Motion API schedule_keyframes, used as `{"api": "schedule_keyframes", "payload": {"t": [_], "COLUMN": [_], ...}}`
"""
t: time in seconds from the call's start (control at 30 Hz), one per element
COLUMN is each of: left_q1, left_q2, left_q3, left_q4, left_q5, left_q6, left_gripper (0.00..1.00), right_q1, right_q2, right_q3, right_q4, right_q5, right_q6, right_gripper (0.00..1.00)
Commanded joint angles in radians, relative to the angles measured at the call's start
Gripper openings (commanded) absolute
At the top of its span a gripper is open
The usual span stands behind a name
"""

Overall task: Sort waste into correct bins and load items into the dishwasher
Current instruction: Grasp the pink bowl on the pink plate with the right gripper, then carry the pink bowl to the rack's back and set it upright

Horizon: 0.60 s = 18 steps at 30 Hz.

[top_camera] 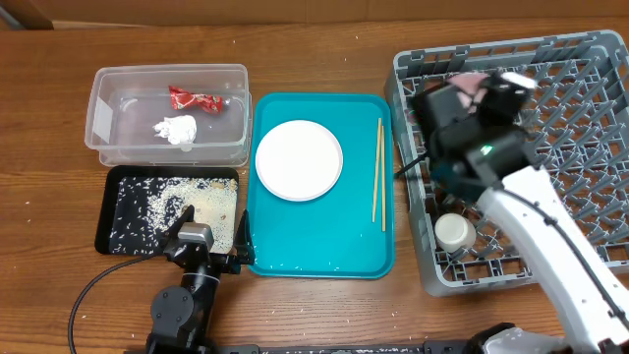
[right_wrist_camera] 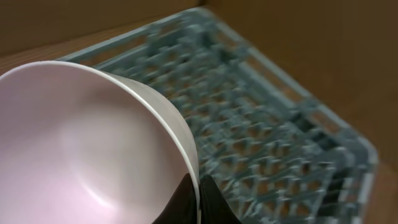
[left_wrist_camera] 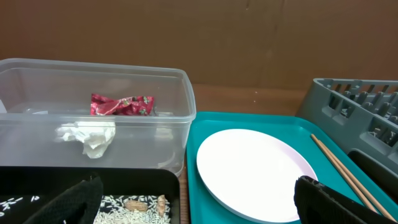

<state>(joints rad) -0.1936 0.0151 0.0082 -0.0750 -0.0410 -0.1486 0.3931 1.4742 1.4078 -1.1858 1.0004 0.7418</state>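
1. The right gripper (right_wrist_camera: 198, 190) is squeezed shut on the rim of a bowl (right_wrist_camera: 81, 143), with one finger inside the rim and one outside.
2. The bowl hangs over the far left part of the dish rack (right_wrist_camera: 273, 124). The rack's pegs are right below and behind it, so the next move is probably a short trip down.
3. The bowl is tipped on its side. Its open mouth faces the wrist camera, and it sticks out to the left of the fingers.
4. The bowl is round, smooth and pinkish-white. It looks clean inside.
5. The right arm is the near one here. The left gripper (left_wrist_camera: 196, 208) is wide open and holds nothing. It is well above the table by the black tray (top_camera: 123, 211), far from the rack.
6. A small cup (top_camera: 454, 232) sits in the rack's near corner, well away from the bowl.
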Motion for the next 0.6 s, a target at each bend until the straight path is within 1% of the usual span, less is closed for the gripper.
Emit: {"api": "schedule_keyframes", "payload": {"t": [0.0, 0.13, 0.2, 0.57], "left_q1": [0.010, 0.010, 0.010, 0.010], "left_q2": [-0.009, -0.009, -0.009, -0.009], "left_q3": [-0.003, -0.003, -0.003, -0.003], "left_q4": [0.003, 0.003, 0.003, 0.003], "left_q5": [-0.011, -0.011, -0.011, -0.011], "left_q6": [0.018, 0.018, 0.018, 0.018], "left_gripper": [1.00, 1.00, 1.00, 1.00], "right_q1": [-0.120, -0.239, -0.265, -0.270], "right_q2": [0.053, 0.123, 0.154, 0.313], "right_q3": [-0.039, -0.061, -0.061, -0.061], "right_q4": [0.015, 0.019, 0.008, -0.040], "right_q5": [0.162, 0.131, 0.117, 0.128], "right_q6": [0.051, 0.043, 0.044, 0.044], "right_gripper": [0.04, 0.04, 0.04, 0.04]}}
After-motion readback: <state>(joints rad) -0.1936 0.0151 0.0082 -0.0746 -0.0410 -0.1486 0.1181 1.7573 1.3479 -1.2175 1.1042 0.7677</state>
